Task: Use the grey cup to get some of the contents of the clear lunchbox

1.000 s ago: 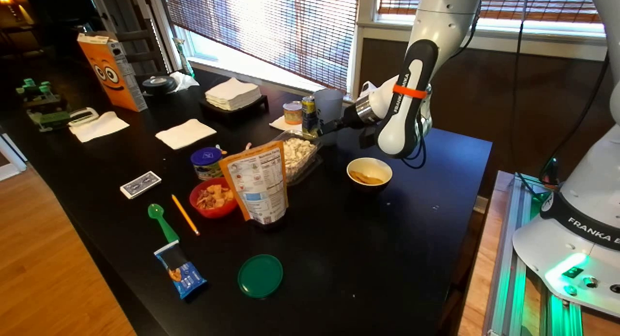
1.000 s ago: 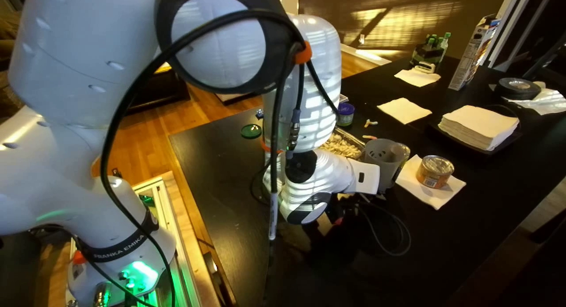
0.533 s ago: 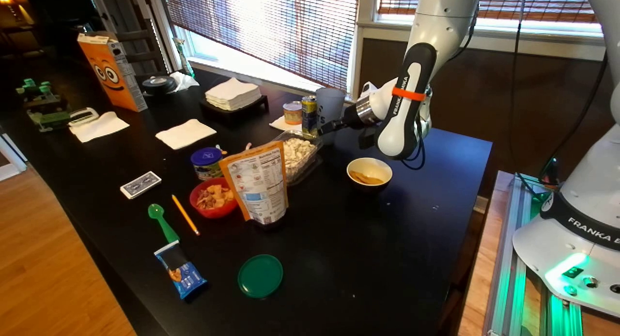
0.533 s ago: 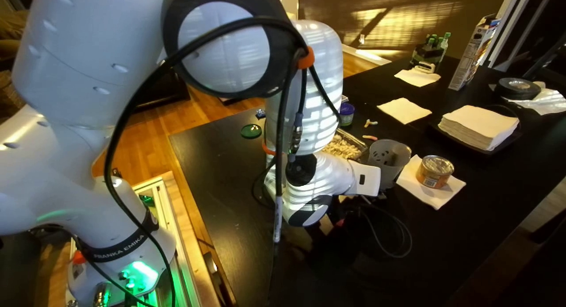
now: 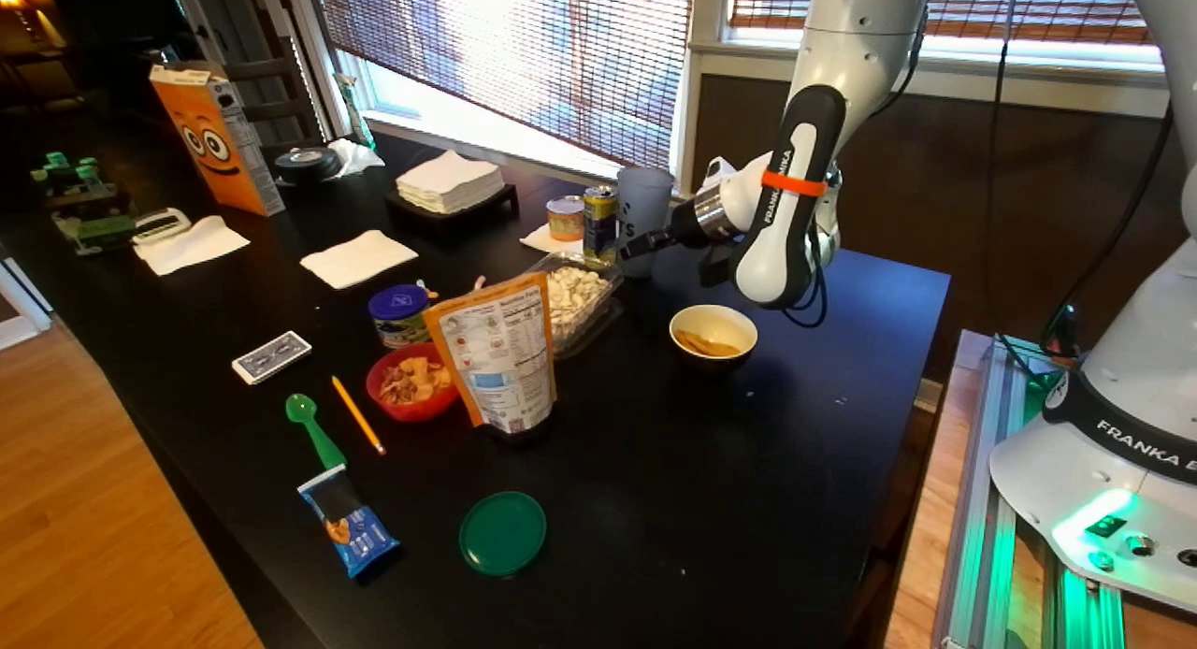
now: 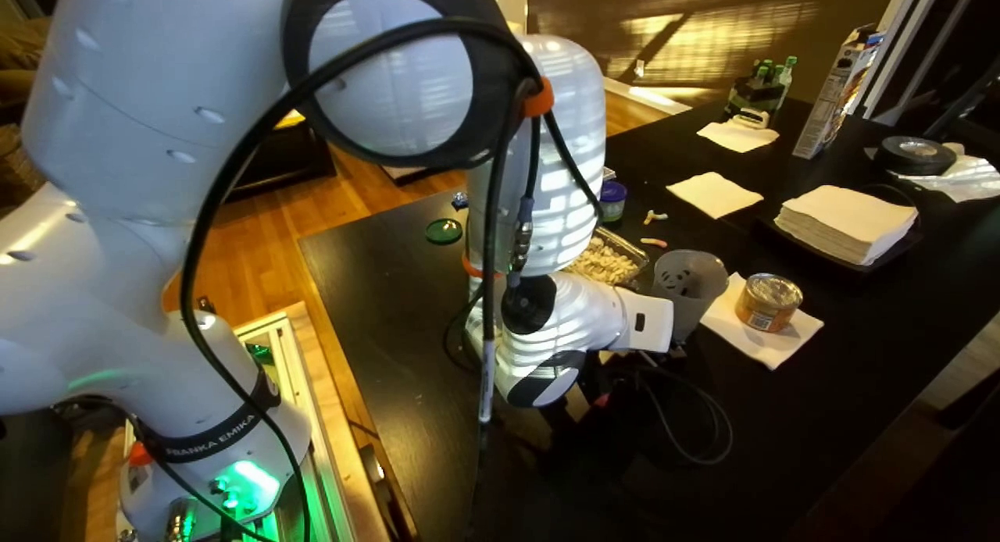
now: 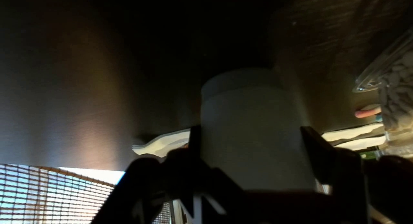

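Grey cup [image 6: 691, 270]: one, upright, near the clear lunchbox [image 5: 599, 309] and just beside one tall can [image 5: 599, 217]. My end effector [image 7: 251, 133] is clamped on the cup, a finger [image 7: 195, 140] against each side in the wrist view. Whether the cup's base touches the worktop [image 5: 636, 555], I cannot tell.

Counts, in an exterior view: one lunchbox, its pale pieces [image 5: 572, 292] too many to count; two bowls, one red bowl [image 5: 418, 411] and one cream-lined bowl [image 5: 734, 325], each part filled; one short tin [image 5: 565, 223], one blue-lidded tub [image 5: 399, 308], one standing pouch [image 5: 497, 350], one green lid [image 5: 503, 534], one green spoon [image 5: 315, 431], one yellow pencil [image 5: 357, 415], one blue packet [image 5: 349, 523], one pack of cards [image 5: 271, 356], one orange carton [image 5: 210, 144]. Napkins: one stack [image 5: 450, 181], three laid singly [image 5: 358, 258], the tin standing on one of these.

Worktop: black, smooth, bluish sheen at one corner. Room: two woven blinds [image 5: 524, 60], dark wall [image 5: 935, 172], wooden floor [image 5: 93, 499]; striped light lies across my arm [image 6: 574, 144] in an exterior view.
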`<state>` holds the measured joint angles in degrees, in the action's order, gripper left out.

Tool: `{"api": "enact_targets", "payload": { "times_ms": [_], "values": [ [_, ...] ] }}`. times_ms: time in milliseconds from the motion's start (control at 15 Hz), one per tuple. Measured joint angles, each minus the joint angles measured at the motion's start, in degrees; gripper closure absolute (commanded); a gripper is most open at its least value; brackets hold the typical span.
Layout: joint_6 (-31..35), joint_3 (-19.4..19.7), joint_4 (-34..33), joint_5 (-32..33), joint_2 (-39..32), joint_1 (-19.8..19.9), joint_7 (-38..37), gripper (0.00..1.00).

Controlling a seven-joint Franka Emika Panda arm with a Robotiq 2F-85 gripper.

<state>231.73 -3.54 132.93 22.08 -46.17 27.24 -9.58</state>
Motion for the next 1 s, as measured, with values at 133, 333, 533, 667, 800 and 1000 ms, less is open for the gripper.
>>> {"api": "enact_targets", "payload": {
  "times_ms": [133,333,533,667,800,1000],
  "values": [
    [0.01,1.28,1.63,0.00,1.02,-0.78,0.16,0.50],
    [0.00,2.97,5.49,0.00,3.91,-1.98,0.62,0.50],
    [-0.63,4.17,9.82,0.00,7.92,-3.17,1.37,0.50],
    [-2.65,4.94,12.59,0.00,11.09,-4.23,2.32,0.50],
    [-6.33,5.52,15.21,0.00,14.76,-5.45,3.86,0.50],
    [-14.34,6.55,18.71,-0.02,21.37,-8.01,7.82,0.50]
  ]
}}
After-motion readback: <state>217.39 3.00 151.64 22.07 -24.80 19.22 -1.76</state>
